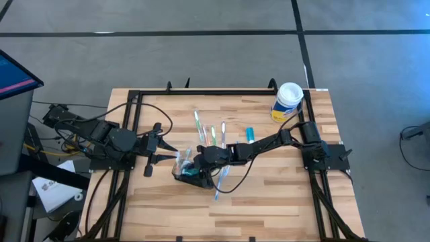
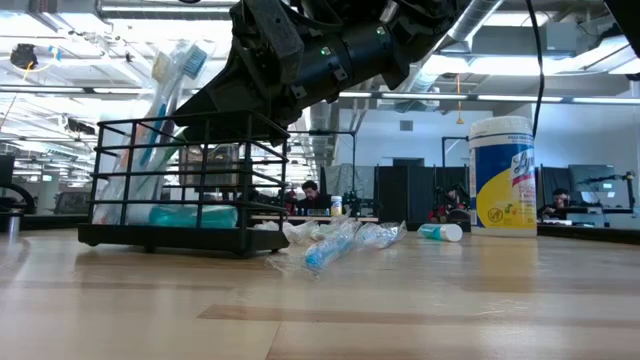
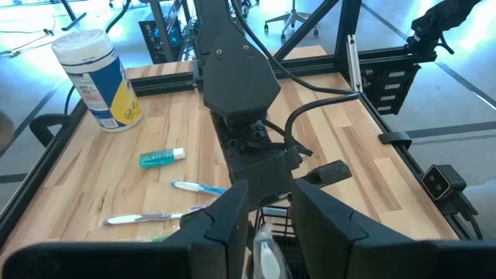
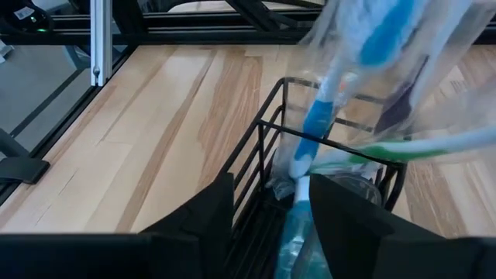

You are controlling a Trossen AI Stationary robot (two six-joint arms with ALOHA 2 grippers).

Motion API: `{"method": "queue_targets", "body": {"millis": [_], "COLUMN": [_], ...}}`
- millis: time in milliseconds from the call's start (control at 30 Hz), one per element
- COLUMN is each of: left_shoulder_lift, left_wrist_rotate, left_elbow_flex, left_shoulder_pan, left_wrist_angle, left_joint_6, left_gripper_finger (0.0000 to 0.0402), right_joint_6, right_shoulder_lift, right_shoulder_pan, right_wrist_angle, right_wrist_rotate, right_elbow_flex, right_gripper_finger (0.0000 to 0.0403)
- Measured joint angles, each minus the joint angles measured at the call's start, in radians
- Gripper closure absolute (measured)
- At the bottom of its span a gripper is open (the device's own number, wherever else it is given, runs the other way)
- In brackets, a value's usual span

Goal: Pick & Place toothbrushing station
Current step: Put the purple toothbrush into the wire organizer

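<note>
The toothbrushing station is a black wire basket [image 1: 188, 172] [image 2: 180, 180] standing on its base on the wooden table. Wrapped toothbrushes [image 2: 165, 90] [image 4: 333, 101] stand tilted in it, leaning on its wires. My right gripper [image 1: 200, 161] [image 4: 271, 221] is part open over the basket's middle, with both fingers past its right end wall. My left gripper [image 1: 168, 149] [image 3: 270, 229] is open and empty, raised just left of the basket. The top of a wrapped brush shows past the narrow gap between its fingers. My right gripper comes from above, slanting from the table's right, with the basket's inside and a wrapped brush showing between its two fingers. I cannot tell whether either finger touches the wire. The basket stands level on the table.
Several loose toothbrushes [image 1: 213, 133] and a small teal tube [image 1: 250, 134] lie beyond the basket. One wrapped brush [image 1: 222, 181] [image 2: 335, 245] lies near it on the right. A yellow-and-white canister [image 1: 287, 101] [image 2: 503, 175] stands at the far right corner. Black frame rails edge the table.
</note>
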Motion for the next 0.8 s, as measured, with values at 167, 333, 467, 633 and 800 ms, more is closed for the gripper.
{"method": "queue_targets", "body": {"millis": [167,333,467,633,800], "left_shoulder_lift": [0.000,0.000,0.000,0.000,0.000], "left_wrist_rotate": [0.000,0.000,0.000,0.000,0.000], "left_elbow_flex": [0.000,0.000,0.000,0.000,0.000], "left_shoulder_pan": [0.000,0.000,0.000,0.000,0.000], "left_wrist_angle": [0.000,0.000,0.000,0.000,0.000], "left_joint_6": [0.000,0.000,0.000,0.000,0.000], "left_gripper_finger": [0.0306,0.0306,0.0306,0.0306,0.0306], "right_joint_6": [0.000,-0.003,-0.005,-0.008,-0.013], "right_shoulder_lift": [0.001,0.005,-0.008,-0.021,-0.034], "right_shoulder_pan": [0.000,0.005,0.005,0.005,0.005], "right_wrist_angle": [-0.009,-0.020,-0.039,-0.052,-0.070], "right_wrist_rotate": [-0.003,-0.006,-0.006,-0.005,-0.005], "right_elbow_flex": [0.011,0.030,0.032,0.033,0.033], "right_gripper_finger": [0.0261,0.0276,0.0281,0.0281,0.0282]}}
